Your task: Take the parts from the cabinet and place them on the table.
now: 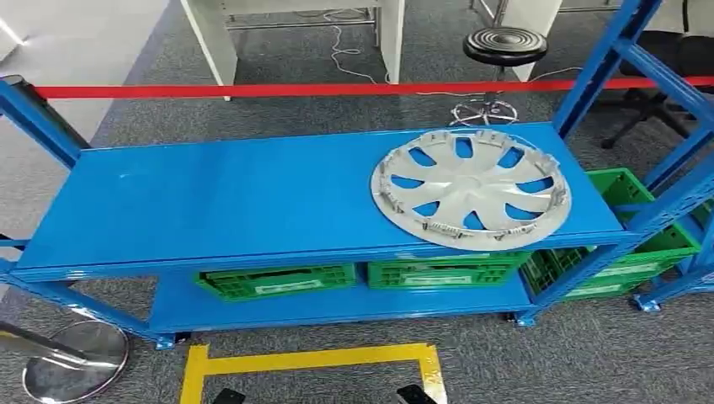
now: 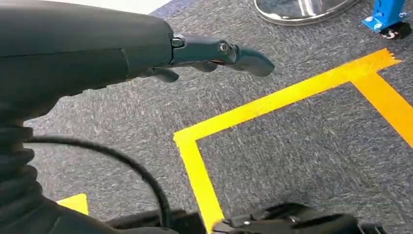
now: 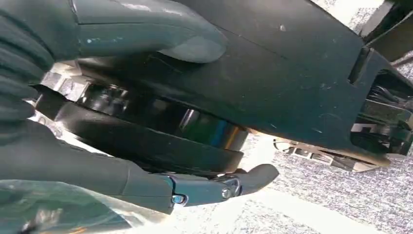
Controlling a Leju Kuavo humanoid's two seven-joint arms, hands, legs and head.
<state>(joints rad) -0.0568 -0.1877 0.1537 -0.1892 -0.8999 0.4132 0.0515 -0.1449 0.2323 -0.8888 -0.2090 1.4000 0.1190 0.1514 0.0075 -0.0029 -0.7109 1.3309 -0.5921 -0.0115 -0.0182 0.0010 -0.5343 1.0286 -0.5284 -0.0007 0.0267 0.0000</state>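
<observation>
The left robot hand hangs above grey carpet marked with yellow tape; its fingers are stretched out and apart, holding and touching nothing. The right robot hand also hangs low beside dark parts of the robot's body; a thumb and a finger lie extended with nothing gripped between them, so it is loose and empty. In the head view, 1 silver wheel cover lies flat on the top shelf of the blue cabinet, toward its right end, well apart from both hands. Green crates sit on the lower shelf.
</observation>
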